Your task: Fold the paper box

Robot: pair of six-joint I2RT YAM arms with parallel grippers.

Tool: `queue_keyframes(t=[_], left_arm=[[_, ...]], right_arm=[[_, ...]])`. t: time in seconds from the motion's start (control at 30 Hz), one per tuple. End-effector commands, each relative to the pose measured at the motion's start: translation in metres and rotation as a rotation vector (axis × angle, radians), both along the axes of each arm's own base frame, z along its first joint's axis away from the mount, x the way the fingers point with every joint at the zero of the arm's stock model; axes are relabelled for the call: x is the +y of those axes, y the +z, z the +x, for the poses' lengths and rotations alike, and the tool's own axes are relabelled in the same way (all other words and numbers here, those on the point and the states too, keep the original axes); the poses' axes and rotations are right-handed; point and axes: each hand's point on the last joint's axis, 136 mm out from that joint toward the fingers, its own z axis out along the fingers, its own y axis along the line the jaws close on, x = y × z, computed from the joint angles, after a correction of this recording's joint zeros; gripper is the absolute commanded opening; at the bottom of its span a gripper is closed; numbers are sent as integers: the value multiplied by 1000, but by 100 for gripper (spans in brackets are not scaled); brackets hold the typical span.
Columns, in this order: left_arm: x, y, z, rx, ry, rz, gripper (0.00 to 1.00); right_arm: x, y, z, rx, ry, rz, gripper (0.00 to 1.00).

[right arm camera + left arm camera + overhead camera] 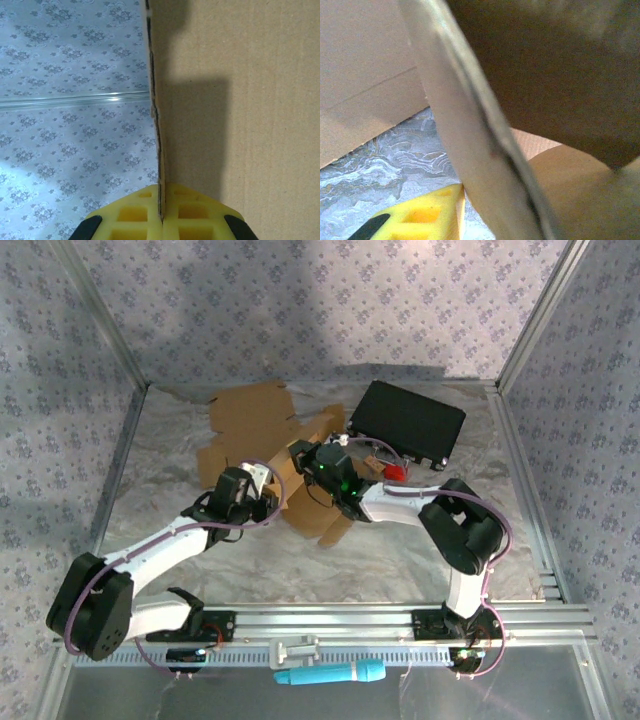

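The right claw (pixel 161 210) is pinched tight on the paper box (pixel 250 415). Its two yellow pads meet flat on a thin cardboard edge that rises straight up from between them. A broad brown panel of the box spreads away to that claw's right side. To its left there is only the patterned wall, crossed by a pale rail.

From above, the box lies partly unfolded on the crinkled silver sheet (pixel 170 470). Most of it is spread flat beyond both claws. One flap reaches back towards the arm bases, beneath the right claw's wrist.

The left claw (pixel 268 488) sits right at the box's near-left edge, just beside the right claw. Its own camera shows one yellow finger (pixel 435 220) low down over the silver sheet. A cardboard flap seen edge-on slants across just in front of it, with more cardboard on either side. I cannot tell from here whether this claw is gripping the flap, but it stands partly shut.

A black case (pixel 407 423) lies beyond the right claw, off to its right. A small red object (pixel 397 472) sits close by that claw's wrist. Behind both claws, past the arm bases, a teal tool (pixel 330 675) lies along the near edge.
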Motion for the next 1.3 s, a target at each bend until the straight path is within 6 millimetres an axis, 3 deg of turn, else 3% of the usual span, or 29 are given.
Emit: queue_keyframes(t=[0.0, 0.57, 0.83, 1.03, 1.27], left_arm=[[-1, 0, 6, -39, 2, 10, 28], [-13, -2, 14, -34, 18, -34, 31], [-17, 8, 19, -64, 72, -45, 28], [1, 17, 19, -93, 140, -1, 28], [26, 28, -1, -123, 160, 49, 31]], right_arm=[[2, -11, -5, -17, 36, -7, 0], [5, -41, -4, -50, 48, -17, 0], [4, -19, -3, -68, 8, 29, 0], [-5, 6, -14, -55, -66, 53, 0], [0, 13, -38, -7, -131, 30, 0]])
